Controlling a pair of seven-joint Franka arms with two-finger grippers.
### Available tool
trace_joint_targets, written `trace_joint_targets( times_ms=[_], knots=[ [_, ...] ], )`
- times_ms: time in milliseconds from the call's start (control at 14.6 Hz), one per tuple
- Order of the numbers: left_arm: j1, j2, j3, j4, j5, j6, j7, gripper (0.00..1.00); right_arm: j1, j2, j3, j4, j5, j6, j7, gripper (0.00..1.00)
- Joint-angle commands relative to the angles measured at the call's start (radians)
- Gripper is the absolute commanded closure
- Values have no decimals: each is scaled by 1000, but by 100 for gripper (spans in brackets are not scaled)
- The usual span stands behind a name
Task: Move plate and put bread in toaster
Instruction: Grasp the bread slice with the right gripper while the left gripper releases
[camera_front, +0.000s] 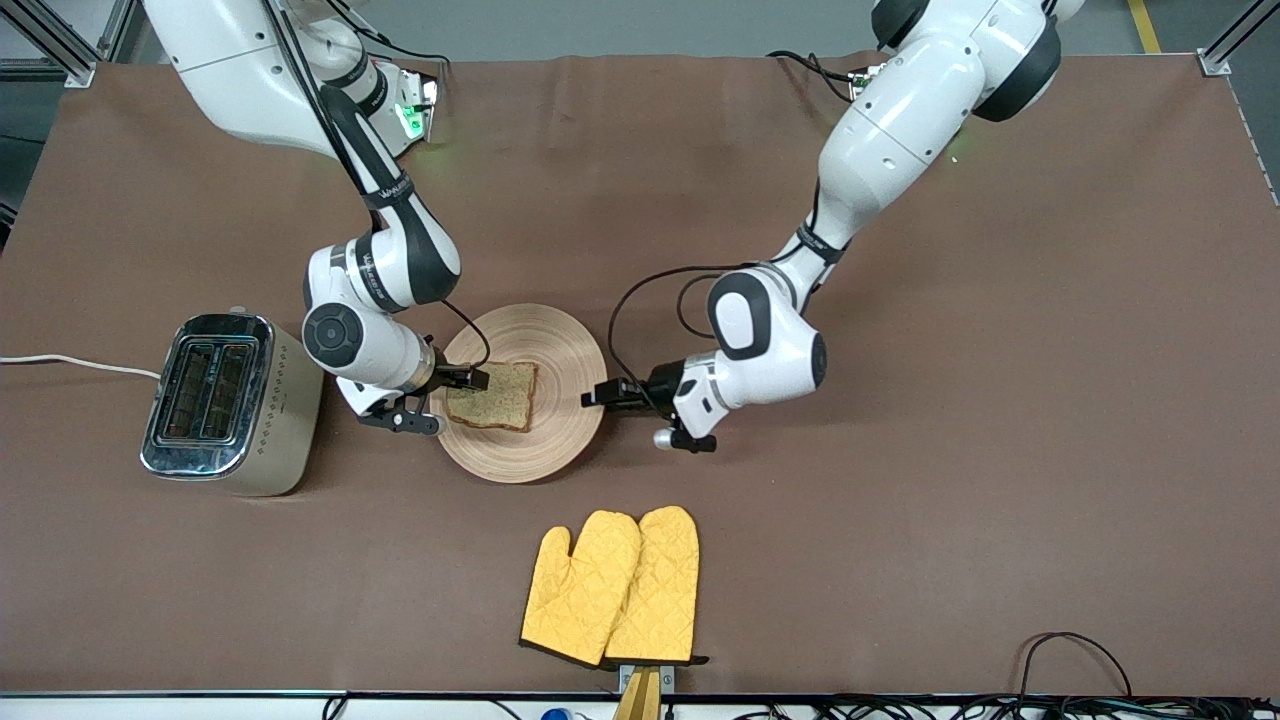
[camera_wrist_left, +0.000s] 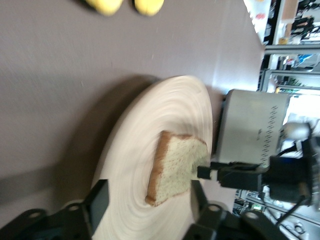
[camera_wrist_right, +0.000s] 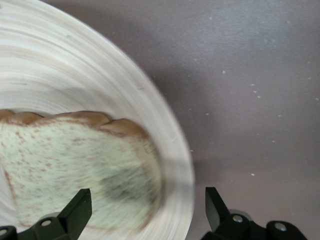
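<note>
The wooden plate (camera_front: 560, 350) lies mid-table with the bread (camera_front: 492, 397) flat on its half toward the toaster (camera_front: 225, 400). The toaster stands beside the plate at the right arm's end of the table, slots up. My right gripper (camera_front: 462, 385) is open, low over the bread's corner and the plate's rim; in the right wrist view its fingers (camera_wrist_right: 80, 207) straddle the bread (camera_wrist_right: 65, 160) and the plate (camera_wrist_right: 75, 75). My left gripper (camera_front: 598, 394) is open at the plate's rim toward the left arm's end. The left wrist view shows its fingers (camera_wrist_left: 100, 200) apart before the plate (camera_wrist_left: 135, 150) and the bread (camera_wrist_left: 175, 165).
A pair of yellow oven mitts (camera_front: 615, 585) lies nearer the front camera than the plate. The toaster's white cord (camera_front: 70, 362) runs off the table's end. Brown cloth covers the table (camera_front: 1000, 450).
</note>
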Motion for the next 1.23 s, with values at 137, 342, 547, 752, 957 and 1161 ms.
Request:
trace_joint_targets(
  times_ms=[137, 342, 547, 752, 957, 1161],
  knots=[
    [142, -76, 3, -34, 201, -197, -66, 0, 3, -43, 0, -73, 7, 67, 8, 27],
    [257, -110, 0, -29, 379, -365, -88, 0, 3, -43, 1, -64, 7, 56, 10, 41],
    [345, -175, 1, -31, 527, -494, -101, 0, 12, -41, 1, -21, 7, 15, 49, 41],
    [400, -268, 1, -32, 709, -566, -186, 0, 13, -49, 0, 22, 7, -74, 53, 41],
    [463, -343, 3, -31, 840, -647, -203, 0, 26, -43, 0, 16, 7, -59, 98, 41],
    [501, -449, 3, -69, 961, -664, -223, 0, 44, -32, 0, 10, 7, -23, 111, 41]
  ],
)
